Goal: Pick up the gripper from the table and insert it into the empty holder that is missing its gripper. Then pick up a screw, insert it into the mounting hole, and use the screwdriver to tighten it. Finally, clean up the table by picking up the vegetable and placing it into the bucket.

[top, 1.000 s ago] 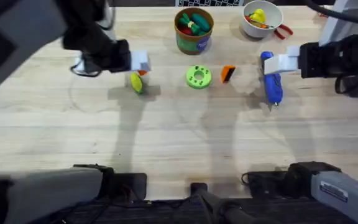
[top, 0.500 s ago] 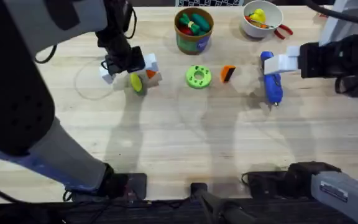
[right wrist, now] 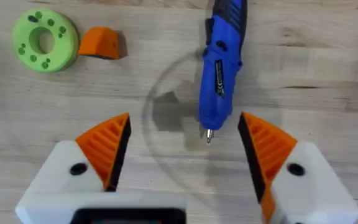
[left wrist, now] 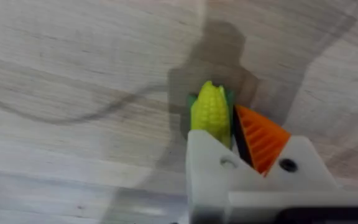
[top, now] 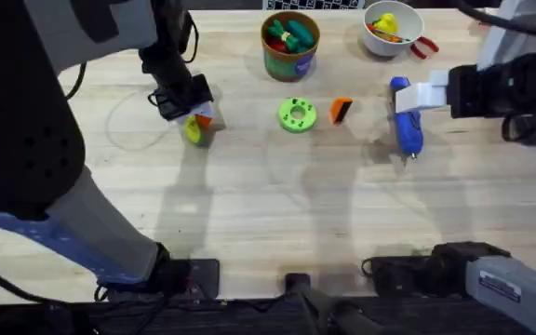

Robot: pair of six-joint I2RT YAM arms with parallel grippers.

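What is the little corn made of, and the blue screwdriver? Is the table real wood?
The corn looks like moulded plastic: bumpy kernels, even yellow colour. The screwdriver seems glossy blue plastic with a metal tip. The table shows plank grain, so probably wood.

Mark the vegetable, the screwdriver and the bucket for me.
vegetable (left wrist: 211,115), left wrist view, yellow kernelled body.
screwdriver (right wrist: 220,68), right wrist view, blue handle.
bucket (top: 289,61), overhead view, green outer wall.
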